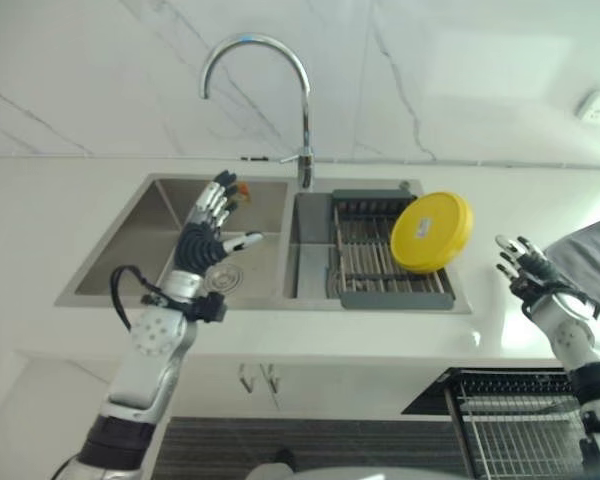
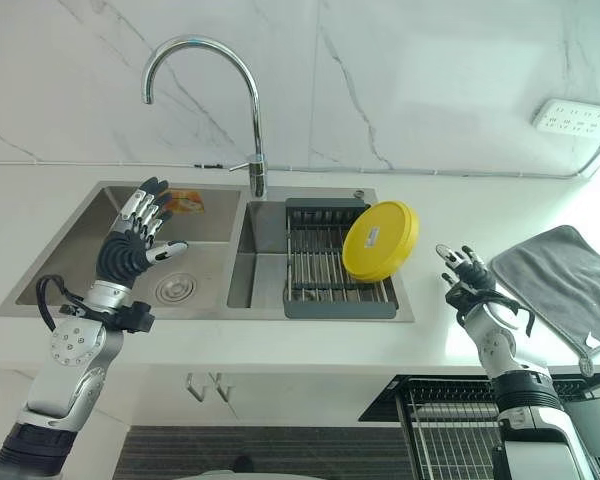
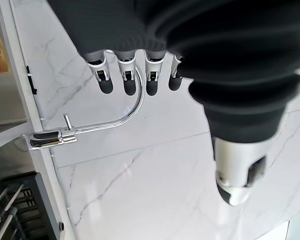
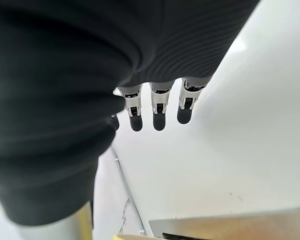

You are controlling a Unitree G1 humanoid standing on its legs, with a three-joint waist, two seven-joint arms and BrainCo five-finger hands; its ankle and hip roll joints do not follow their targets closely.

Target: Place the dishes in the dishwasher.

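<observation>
The yellow plate stands tilted on its edge in the drying rack over the right basin of the sink, and both hands are empty: the left hand hovers spread open above the left basin, and the right hand waits with relaxed fingers over the tabletop just right of the rack. That plate looks stiff, light and smooth, probably plastic, so likely slippery. I'd pinch its raised upper rim, thumb on one face and fingers on the other, then lift it clear toward the dishwasher rack below.
</observation>
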